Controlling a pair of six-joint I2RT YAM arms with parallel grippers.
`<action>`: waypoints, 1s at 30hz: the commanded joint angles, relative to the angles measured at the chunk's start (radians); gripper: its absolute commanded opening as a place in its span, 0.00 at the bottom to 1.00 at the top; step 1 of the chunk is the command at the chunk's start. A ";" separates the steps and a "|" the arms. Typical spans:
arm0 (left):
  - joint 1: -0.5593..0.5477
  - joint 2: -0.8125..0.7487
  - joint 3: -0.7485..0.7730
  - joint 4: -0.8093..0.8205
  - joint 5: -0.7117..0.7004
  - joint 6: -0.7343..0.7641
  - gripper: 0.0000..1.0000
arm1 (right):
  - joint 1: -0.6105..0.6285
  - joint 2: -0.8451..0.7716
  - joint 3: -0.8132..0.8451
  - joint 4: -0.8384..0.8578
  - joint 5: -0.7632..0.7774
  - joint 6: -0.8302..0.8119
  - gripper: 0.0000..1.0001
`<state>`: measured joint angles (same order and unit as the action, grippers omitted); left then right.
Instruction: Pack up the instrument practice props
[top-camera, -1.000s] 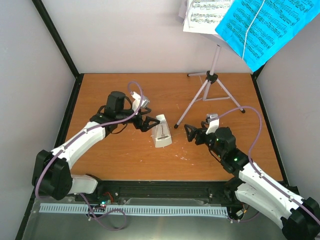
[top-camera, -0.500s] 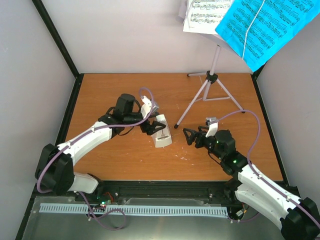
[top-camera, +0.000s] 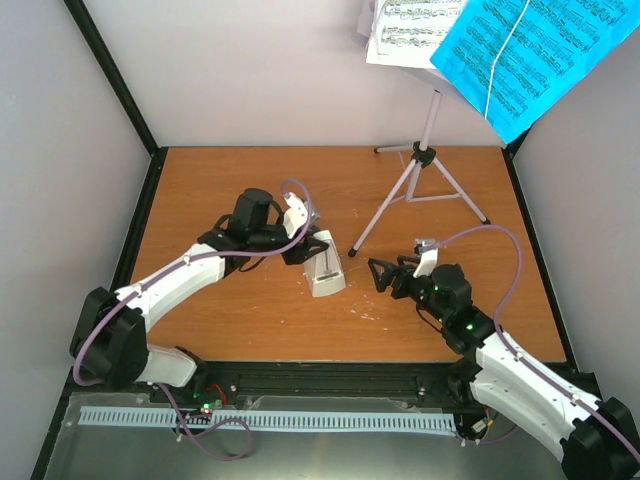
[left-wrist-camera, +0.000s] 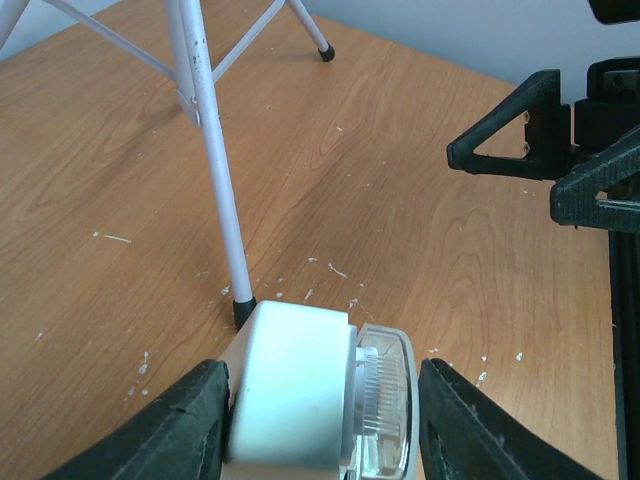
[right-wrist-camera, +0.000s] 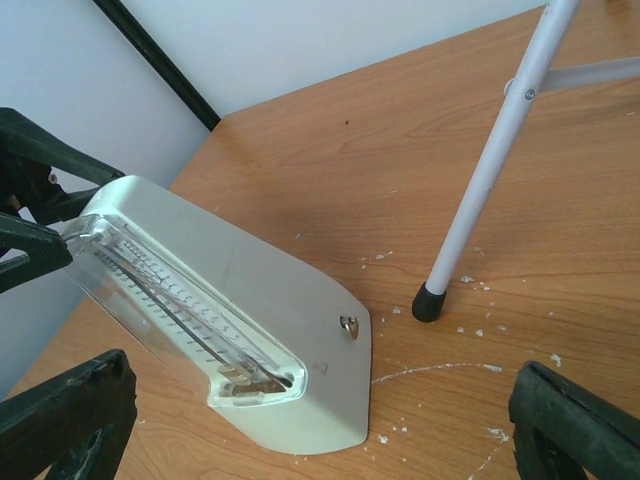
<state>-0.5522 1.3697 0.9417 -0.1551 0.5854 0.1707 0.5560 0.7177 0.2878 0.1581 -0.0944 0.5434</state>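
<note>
Brown wood makes up the bench, and it has little white scratches on it. Closest to the arm bases, the right claw is wide open and holds nothing. It sits near the white metronome and points at it. The metronome is in the middle of the bench. Its clear cover shows a row of tiny marks that are too small to read. The left claw is open too, with one finger on each side of the metronome's top. I cannot tell if they touch it. A black foot of the lilac music stand rests just to the right of the metronome. Far back, up on the stand, sit a white page and a bright blue page. Both are printed with music notes too small to read.
</note>
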 joint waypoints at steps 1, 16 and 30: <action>-0.025 -0.011 0.019 0.002 0.004 0.035 0.50 | -0.010 -0.029 -0.017 0.017 0.001 0.021 1.00; -0.029 -0.019 0.019 0.002 -0.010 0.017 0.52 | -0.013 -0.061 -0.022 -0.006 0.009 0.025 1.00; -0.029 -0.014 0.012 0.006 0.046 -0.028 0.64 | -0.012 -0.088 -0.046 0.000 -0.002 -0.008 1.00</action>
<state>-0.5697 1.3693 0.9417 -0.1547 0.6022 0.1490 0.5510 0.6415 0.2668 0.1543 -0.0914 0.5442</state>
